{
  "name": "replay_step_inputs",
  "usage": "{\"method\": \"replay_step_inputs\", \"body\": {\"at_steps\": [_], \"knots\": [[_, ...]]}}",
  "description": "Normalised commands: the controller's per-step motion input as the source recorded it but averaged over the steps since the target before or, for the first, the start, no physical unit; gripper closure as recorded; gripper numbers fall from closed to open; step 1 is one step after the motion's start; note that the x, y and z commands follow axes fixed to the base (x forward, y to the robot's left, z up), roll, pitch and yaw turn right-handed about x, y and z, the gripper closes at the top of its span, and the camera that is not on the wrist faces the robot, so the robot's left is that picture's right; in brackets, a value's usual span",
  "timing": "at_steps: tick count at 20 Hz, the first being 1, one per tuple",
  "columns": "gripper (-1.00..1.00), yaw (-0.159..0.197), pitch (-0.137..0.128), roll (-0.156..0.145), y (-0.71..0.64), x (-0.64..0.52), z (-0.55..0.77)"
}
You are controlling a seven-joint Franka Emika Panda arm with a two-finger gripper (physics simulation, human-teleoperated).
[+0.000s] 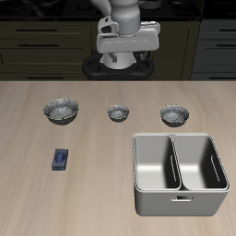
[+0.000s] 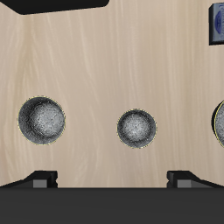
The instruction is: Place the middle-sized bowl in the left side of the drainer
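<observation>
Grey and shiny, with a mottled inside, the round metal middle-sized bowl [image 1: 173, 113] sits upright on the pale wooden bench [image 1: 92, 189]. It is the end one of a row of three like bowls, just behind the drainer [image 1: 181, 208], a large light-grey rectangular metal tub split by a centre wall into two deep compartments, both with nothing in them. The smallest grey bowl [image 1: 117, 112] is in the middle of the row and the widest grey bowl [image 1: 62, 112] at the far end. A small blue rectangular block [image 1: 61, 159] lies in front of the widest one.

The pincer [image 2: 112, 176] hangs high near the robot's base, well apart from every bowl, its fingers spread wide and holding nothing. The wrist view shows the target bowl [image 2: 41, 120] off to one side of its centre line.

The step in hand looks like the approach. It would go best if the pincer travels sideways until one finger is over the bowl's rim. It should then come straight down and pinch the thin wall, one finger inside and one outside. A shallow, slick bowl may tip or slip, so a firm grip low on the rim and a level lift seem wise.
</observation>
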Motion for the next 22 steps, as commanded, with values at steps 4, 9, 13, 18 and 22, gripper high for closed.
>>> {"method": "replay_step_inputs", "body": {"at_steps": [4, 9, 13, 18, 22], "knots": [[-1.00, -0.013, 0.004, 0.001, 0.26, 0.05, -0.02], [-1.00, -0.001, -0.002, 0.015, 0.37, 0.02, -0.02], [-1.00, 0.003, -0.013, 0.000, 0.37, 0.05, 0.03], [-1.00, -0.029, -0.010, -0.018, 0.12, 0.05, 0.04], [-1.00, 0.004, 0.002, 0.012, 0.18, 0.09, -0.01]]}}
